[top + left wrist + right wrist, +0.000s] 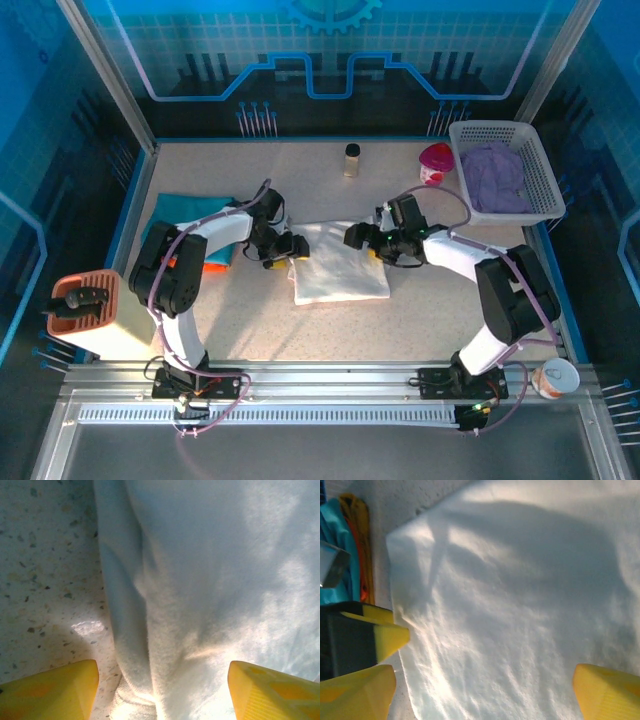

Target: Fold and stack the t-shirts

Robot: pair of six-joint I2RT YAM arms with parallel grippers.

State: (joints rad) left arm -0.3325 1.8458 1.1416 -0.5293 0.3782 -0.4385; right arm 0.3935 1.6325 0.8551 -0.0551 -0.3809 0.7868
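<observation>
A folded white t-shirt [340, 265] lies flat at the middle of the table. My left gripper [284, 249] is at its left edge, open, and its yellow fingers [50, 690] straddle the shirt's thick folded edge [150, 645] without pinching it. My right gripper [364, 238] hovers over the shirt's top right part, open, with the flat white cloth [520, 605] between its spread fingers [607, 692]. A teal t-shirt [190, 215] lies folded at the left with an orange t-shirt [216, 262] under it. Both also appear at the edge of the right wrist view: teal [340, 555] and orange [362, 545].
A white mesh basket [548, 170] holding purple cloth stands at the back right. A small bottle [352, 160] and a pink cup [436, 163] stand at the back. An orange-topped box [85, 305] sits off the table's left edge, and a paper cup [556, 378] at the near right.
</observation>
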